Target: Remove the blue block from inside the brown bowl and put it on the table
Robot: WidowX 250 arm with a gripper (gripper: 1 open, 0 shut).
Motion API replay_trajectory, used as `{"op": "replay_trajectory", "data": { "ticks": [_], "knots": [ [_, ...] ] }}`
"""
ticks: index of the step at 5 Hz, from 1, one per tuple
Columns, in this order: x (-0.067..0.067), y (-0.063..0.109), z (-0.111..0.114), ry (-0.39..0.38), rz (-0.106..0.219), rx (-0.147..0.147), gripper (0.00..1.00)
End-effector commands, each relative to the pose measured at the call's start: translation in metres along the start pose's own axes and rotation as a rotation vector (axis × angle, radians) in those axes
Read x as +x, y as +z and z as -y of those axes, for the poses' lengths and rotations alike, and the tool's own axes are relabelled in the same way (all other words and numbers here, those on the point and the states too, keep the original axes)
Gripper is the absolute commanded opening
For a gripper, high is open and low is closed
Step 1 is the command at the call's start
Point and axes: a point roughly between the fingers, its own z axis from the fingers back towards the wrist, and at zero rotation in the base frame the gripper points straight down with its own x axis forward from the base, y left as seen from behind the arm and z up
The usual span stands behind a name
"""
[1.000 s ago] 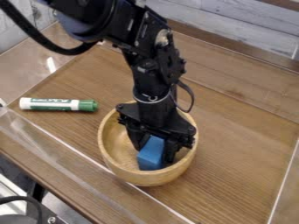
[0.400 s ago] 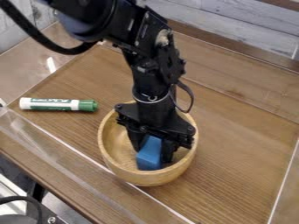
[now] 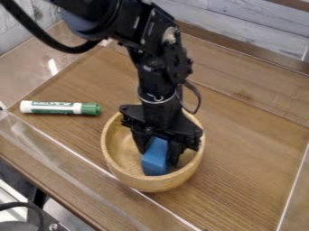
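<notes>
Blue block: inside the brown bowl (image 3: 117,154), in the part nearest the camera; blue block (image 3: 154,159) seen partly, its far end hidden under the fingers (image 3: 160,152)
Long axis: runs from the fingers toward the bowl's near rim, leaning slightly right at the far end; whether it lies flat or is tipped up, I cannot tell
Block's look: solid blue, plain faces, straight edges, a brighter blue face toward the camera and darker shading up by the fingers
Fingers: black, reaching down into the bowl, apart with the block's upper part between them; whether they grip it, I cannot tell
Bowl: round, light brown, on the tabletop (image 3: 248,144), close to its near edge
Marker (image 3: 60,107): green and white, lying on the tabletop, left of the bowl, green end toward it
</notes>
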Motion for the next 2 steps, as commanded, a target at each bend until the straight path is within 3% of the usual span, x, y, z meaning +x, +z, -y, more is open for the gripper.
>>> {"op": "replay_trajectory", "data": {
  "ticks": [1, 2],
  "knots": [
    [0.0128, 0.0108, 0.0049, -0.014, 0.048, -0.006, 0.0],
    [0.014, 0.0124, 0.0055, -0.014, 0.049, -0.005, 0.0]
  ]
}}
